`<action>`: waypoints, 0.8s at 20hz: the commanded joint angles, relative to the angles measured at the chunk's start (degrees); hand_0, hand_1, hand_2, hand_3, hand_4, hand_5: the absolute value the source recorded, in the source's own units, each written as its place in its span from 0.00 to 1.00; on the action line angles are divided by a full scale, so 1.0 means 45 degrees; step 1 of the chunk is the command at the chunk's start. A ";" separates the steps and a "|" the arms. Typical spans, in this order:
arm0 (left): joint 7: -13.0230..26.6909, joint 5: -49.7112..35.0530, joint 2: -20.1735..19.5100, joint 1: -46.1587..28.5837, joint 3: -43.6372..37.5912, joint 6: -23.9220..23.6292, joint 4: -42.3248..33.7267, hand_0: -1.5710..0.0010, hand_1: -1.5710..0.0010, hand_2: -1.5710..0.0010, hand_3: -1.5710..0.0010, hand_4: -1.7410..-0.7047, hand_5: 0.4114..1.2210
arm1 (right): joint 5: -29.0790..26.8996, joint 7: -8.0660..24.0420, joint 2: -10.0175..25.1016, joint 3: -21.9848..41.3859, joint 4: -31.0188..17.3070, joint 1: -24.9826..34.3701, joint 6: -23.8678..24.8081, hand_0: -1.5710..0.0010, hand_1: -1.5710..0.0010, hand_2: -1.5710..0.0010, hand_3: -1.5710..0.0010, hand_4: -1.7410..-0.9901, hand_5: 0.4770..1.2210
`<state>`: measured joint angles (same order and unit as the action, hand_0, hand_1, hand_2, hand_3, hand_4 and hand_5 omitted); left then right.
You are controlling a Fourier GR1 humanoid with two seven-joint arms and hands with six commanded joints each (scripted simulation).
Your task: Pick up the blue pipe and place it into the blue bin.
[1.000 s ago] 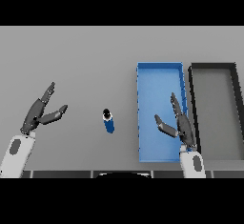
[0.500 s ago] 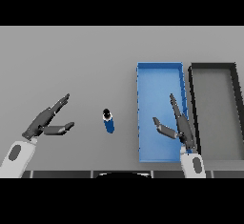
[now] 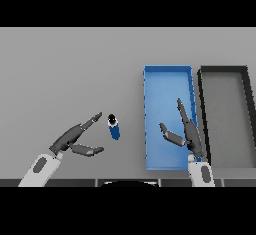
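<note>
Two hands are in my view, and only the left hand matters for the coming grasp. Its fingers are straight and spread, the thumb held apart below them, holding nothing; the hand is open. The pipe stands on the tabletop just beside those fingertips, on their bin side, not touching as far as I can see. It sits toward the near edge of the tabletop, between the left hand and the blue bin.

I read the pipe as upright or nearly so: I see its dark open end at the top and the blue body below, so its long axis runs roughly toward me and up from the surface. That means, in my judgement, a sideways closing of fingers and thumb around the body suits better than a reach from above. The left hand is clearly the nearer one, with the gap between thumb and fingers already facing the pipe.

My right hand hangs over the near part of the blue bin, fingers straight and relaxed, empty. I would leave it idle.

The blue bin lies right of the pipe, long side running away from me, and I see nothing in it. A dark bin sits just beside it toward the right edge, and it too looks bare inside. The carry, as I judge it, is a short one to the right.
</note>
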<state>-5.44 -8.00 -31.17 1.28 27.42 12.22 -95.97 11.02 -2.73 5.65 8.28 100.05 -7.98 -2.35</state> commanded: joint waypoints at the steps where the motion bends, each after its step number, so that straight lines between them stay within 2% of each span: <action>1: -0.0056 0.0168 0.0167 -0.0104 0.0154 -0.0047 0.0125 1.00 1.00 1.00 1.00 0.53 0.06 | -0.0126 0.0101 0.0046 -0.0041 0.0029 0.0086 -0.0098 1.00 1.00 1.00 1.00 0.68 0.19; 4: 0.0399 0.0228 0.1099 0.0497 0.0434 -0.0020 0.1030 1.00 1.00 1.00 1.00 0.52 0.07 | -0.0008 -0.0108 0.0062 0.0053 0.0350 -0.0280 -0.0066 1.00 1.00 1.00 1.00 0.68 0.20; 8: 0.0268 0.0402 0.2126 0.1175 0.0663 0.0093 0.2309 1.00 1.00 1.00 1.00 0.54 0.07 | 0.0151 0.0126 0.0008 0.0089 0.0381 -0.0363 0.0061 1.00 1.00 1.00 1.00 0.70 0.18; 10: 0.0483 0.0842 0.2558 0.1638 0.0912 -0.0041 0.2752 1.00 1.00 1.00 1.00 0.57 0.06 | 0.0076 0.0189 -0.0003 0.0071 0.0314 -0.0411 0.0012 1.00 1.00 1.00 1.00 0.71 0.17; 12: 0.0334 0.1137 0.2846 0.1966 0.1011 -0.0132 0.3195 1.00 1.00 1.00 1.00 0.59 0.06 | 0.0099 0.0161 -0.0015 -0.0012 0.0333 -0.0235 0.0132 1.00 1.00 1.00 1.00 0.72 0.17; 13: 0.0057 0.0881 0.3103 0.2043 0.0969 0.0050 0.3410 1.00 1.00 1.00 1.00 0.57 0.08 | -0.0056 0.0298 0.0114 -0.0139 0.0394 -0.0201 0.0047 1.00 1.00 1.00 1.00 0.72 0.17; 15: -0.0235 0.0708 0.3494 0.2239 0.0884 0.0096 0.3818 1.00 1.00 1.00 1.00 0.53 0.13 | -0.0158 0.0136 0.0140 -0.0140 0.0450 -0.0434 -0.0048 1.00 1.00 1.00 1.00 0.71 0.17; 16: -0.0316 0.0726 0.3725 0.2388 0.0881 0.0034 0.4011 1.00 1.00 1.00 1.00 0.51 0.15 | -0.0155 0.0361 0.0036 -0.0125 0.0293 -0.0245 -0.0012 1.00 1.00 1.00 1.00 0.71 0.17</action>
<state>-6.75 -4.73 -14.37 12.06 31.40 12.36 -77.94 10.33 -0.94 5.79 7.73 101.38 -9.05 -2.40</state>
